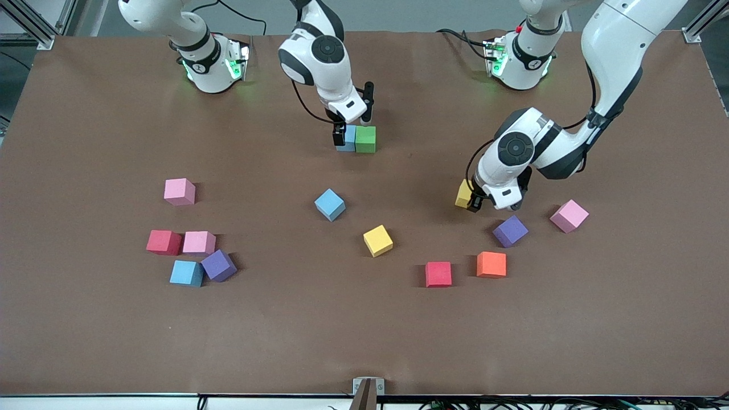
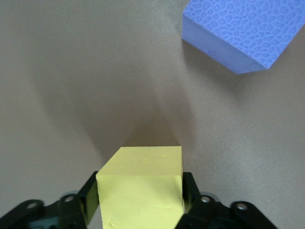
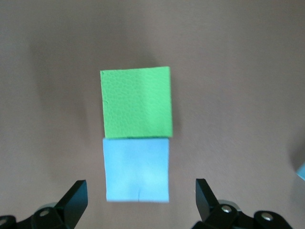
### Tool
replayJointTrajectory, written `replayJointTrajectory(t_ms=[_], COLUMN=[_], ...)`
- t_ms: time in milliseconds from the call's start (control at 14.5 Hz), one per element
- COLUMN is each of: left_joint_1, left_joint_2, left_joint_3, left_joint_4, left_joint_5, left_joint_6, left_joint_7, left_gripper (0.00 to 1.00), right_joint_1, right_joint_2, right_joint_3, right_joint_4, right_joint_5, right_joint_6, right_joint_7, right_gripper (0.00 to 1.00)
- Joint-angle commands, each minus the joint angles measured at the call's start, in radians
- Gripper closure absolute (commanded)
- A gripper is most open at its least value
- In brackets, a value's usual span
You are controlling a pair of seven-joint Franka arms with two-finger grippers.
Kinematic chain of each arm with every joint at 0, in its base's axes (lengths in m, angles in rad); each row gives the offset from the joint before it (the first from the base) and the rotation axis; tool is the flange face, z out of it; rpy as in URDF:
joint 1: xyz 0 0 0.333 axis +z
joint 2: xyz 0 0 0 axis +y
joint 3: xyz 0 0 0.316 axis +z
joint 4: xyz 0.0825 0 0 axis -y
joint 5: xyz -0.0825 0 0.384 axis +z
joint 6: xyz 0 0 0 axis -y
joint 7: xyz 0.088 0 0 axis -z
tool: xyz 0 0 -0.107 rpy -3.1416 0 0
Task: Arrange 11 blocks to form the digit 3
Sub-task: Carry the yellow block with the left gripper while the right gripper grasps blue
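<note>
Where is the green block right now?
The green block sits touching a light blue block, toward the robots' bases near the table's middle, under the open right end effector.

Fourteen foam cubes show on the table.

- Three are blue: (image 1: 346, 138), (image 1: 330, 204) and (image 1: 186, 273).
- Three are pink: (image 1: 179, 191), (image 1: 199, 242) and (image 1: 569, 216).
- Two are yellow: (image 1: 378, 240) and (image 1: 464, 194).
- Two are purple: (image 1: 218, 265) and (image 1: 510, 230).
- Two are red: (image 1: 163, 242) and (image 1: 438, 274).
- One is green (image 1: 365, 139).
- One is orange (image 1: 491, 264).

Two robot arms stand at the table, each with one two-finger gripper.
</note>
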Motion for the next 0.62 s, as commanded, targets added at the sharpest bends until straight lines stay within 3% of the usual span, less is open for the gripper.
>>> replayJointTrajectory(t_ms=[0, 138, 276, 552], left_joint_1=[0.008, 0.007, 0.005, 0.005], left_joint_2=[-0.012, -0.032, -0.035, -0.035], left_joint_3=[-0.004, -0.012, -0.072, -0.217], left_joint_4=[-0.005, 0.002, 0.002, 0.002], left_joint_5=[-0.007, -0.007, -0.010, -0.010], left_joint_6=[0.016, 0.004, 0.002, -0.062], left_joint_7=[-0.033, -0.076, -0.162, -0.372], left_gripper=[0.76, 0.81, 0.83, 0.77], right_joint_1=[-0.073, -0.147, -0.196, -0.209], right_joint_2=[-0.031, -0.022, -0.010, 0.115], right_joint_3=[0.001, -0.001, -0.002, -0.072], right_joint_4=[0.070, 0.201, 0.318, 0.395], right_joint_5=[0.015, 0.017, 0.018, 0.021], right_joint_6=[-0.129, -0.269, -0.379, -0.352], right_joint_7=[0.009, 0.012, 0.012, 0.023], right_gripper=[0.00, 0.00, 0.00, 0.00])
